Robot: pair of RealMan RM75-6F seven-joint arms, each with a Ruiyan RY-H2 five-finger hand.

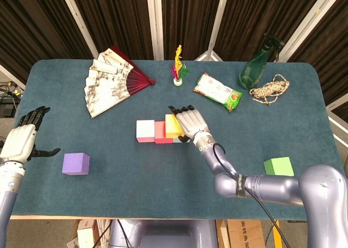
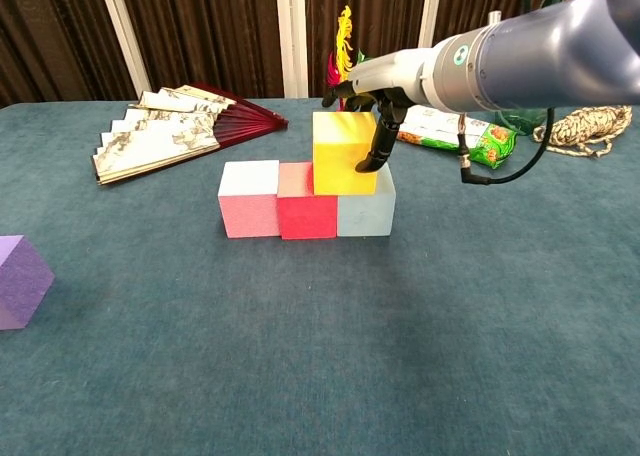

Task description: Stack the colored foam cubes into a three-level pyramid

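Right hand (image 2: 372,116) fingers (image 2: 376,156) open to release yellow cube (image 2: 343,156), seated across red cube (image 2: 306,214) / blue cube (image 2: 365,212) seam for second level. Left hand (image 1: 20,142) idle, fingers spread, holding nothing.

Bare table (image 1: 163,172) before the cube row (image 2: 305,199) — open approach.

Head view: high, looking down; chest view: low, near, possibly level; both share table (image 1: 109,150) (image 2: 450,326).
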